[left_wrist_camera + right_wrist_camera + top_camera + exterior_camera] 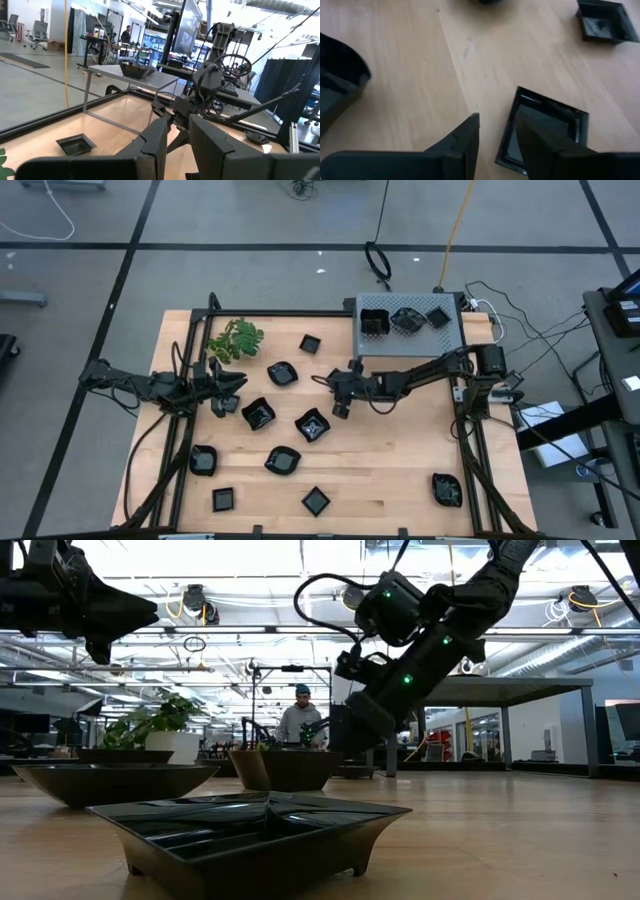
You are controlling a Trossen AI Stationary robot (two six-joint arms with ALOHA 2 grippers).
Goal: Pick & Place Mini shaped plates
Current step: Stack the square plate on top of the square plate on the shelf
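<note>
Glossy black mini plates lie scattered on the wooden table, among them a wavy one, a rounded one and a small square one. Three more sit on the grey perforated stand. My right gripper reaches from the right to mid-table, tipped downward, and is partly open over a small square plate. My left gripper hangs raised over the table's left side, pointing right, partly open and holding nothing. My right gripper is over one side rim of the square plate, one finger above the dish and one outside it. The fingers come from above, slanting down from the table's right. The plate's underside rests on the table.
A green leafy sprig lies near the far left corner. Further plates sit along the near side and near the right corner. Black frame rails border the table. A person stands in the room beyond.
</note>
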